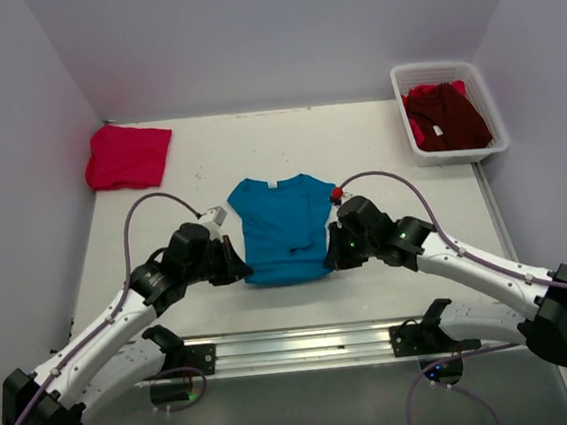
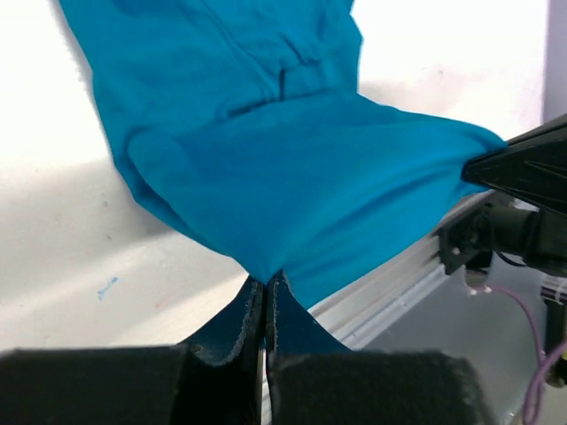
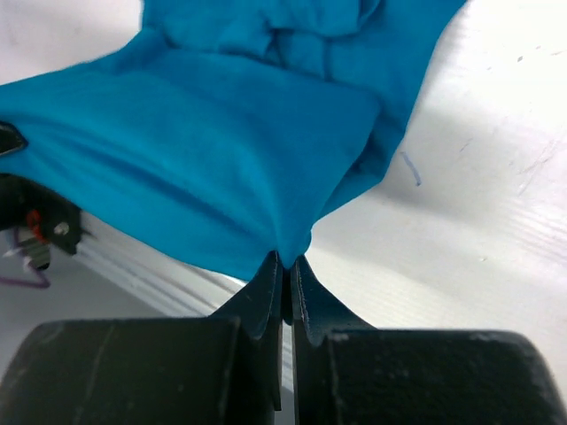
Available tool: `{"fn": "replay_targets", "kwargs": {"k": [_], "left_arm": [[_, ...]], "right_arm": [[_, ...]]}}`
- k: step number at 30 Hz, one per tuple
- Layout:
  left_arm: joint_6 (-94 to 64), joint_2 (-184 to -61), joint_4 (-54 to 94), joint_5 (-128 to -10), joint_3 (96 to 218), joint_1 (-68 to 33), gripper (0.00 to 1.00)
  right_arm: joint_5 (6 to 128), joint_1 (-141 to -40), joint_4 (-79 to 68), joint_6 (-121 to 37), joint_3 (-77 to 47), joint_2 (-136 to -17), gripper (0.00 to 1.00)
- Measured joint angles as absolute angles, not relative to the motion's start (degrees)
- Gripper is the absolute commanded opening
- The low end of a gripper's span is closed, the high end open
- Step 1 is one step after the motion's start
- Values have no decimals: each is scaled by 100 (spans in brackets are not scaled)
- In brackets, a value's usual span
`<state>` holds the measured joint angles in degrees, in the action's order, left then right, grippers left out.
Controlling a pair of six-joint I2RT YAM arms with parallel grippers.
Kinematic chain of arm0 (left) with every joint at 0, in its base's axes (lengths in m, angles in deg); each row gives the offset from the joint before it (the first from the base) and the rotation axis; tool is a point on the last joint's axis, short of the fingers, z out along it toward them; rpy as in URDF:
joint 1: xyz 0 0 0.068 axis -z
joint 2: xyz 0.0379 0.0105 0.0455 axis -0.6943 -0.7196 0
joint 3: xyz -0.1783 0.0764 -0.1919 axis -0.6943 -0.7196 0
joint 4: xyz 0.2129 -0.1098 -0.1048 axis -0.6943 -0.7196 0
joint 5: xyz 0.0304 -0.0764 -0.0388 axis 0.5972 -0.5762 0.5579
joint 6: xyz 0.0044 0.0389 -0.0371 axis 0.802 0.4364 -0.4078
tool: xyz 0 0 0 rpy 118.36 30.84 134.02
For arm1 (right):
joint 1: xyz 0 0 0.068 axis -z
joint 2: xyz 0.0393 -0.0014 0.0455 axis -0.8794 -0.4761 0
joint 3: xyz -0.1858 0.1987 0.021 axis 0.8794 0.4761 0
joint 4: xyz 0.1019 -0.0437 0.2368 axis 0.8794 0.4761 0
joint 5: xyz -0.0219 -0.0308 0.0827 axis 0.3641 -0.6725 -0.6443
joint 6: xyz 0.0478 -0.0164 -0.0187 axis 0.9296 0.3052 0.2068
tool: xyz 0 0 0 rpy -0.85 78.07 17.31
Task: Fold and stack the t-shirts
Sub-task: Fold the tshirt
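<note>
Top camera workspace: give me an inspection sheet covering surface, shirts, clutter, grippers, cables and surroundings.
Surface: white table, faint scuffs and small blue pen marks.
Job's things: teal-blue t-shirt spread at centre; pinkish-red t-shirt folded at far left; dark maroon t-shirt in the white basket, far right.
Clutter: nothing seen.
Grippers: left gripper shut on one near hem corner of the teal-blue t-shirt; right gripper shut on the other corner.
Cables: purple cables loop above both arms.
Surroundings: pale walls on three sides; metal rail along the near edge.
</note>
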<state>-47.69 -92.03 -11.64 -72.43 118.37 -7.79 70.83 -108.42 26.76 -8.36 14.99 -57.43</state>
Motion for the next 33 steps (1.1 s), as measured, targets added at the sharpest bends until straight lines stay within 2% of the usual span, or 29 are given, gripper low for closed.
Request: {"fn": "replay_targets", "kwargs": {"k": [8,21,33], "left_arm": [[-4262,-10278,-519,-6928,11977,-1002,0],[-3514,-12018,563,-7079,12827,-1894,0],[-3236,-14208,1033,-7542,14436,-2484,0]], "right_arm": [[7763,-10779,2676,-1168,903,-6870,0],[7916,-9861,2429,-1822,-328,-8048,0],[7957,-9373,2445,-2318,-1788,-9749,0]]}}
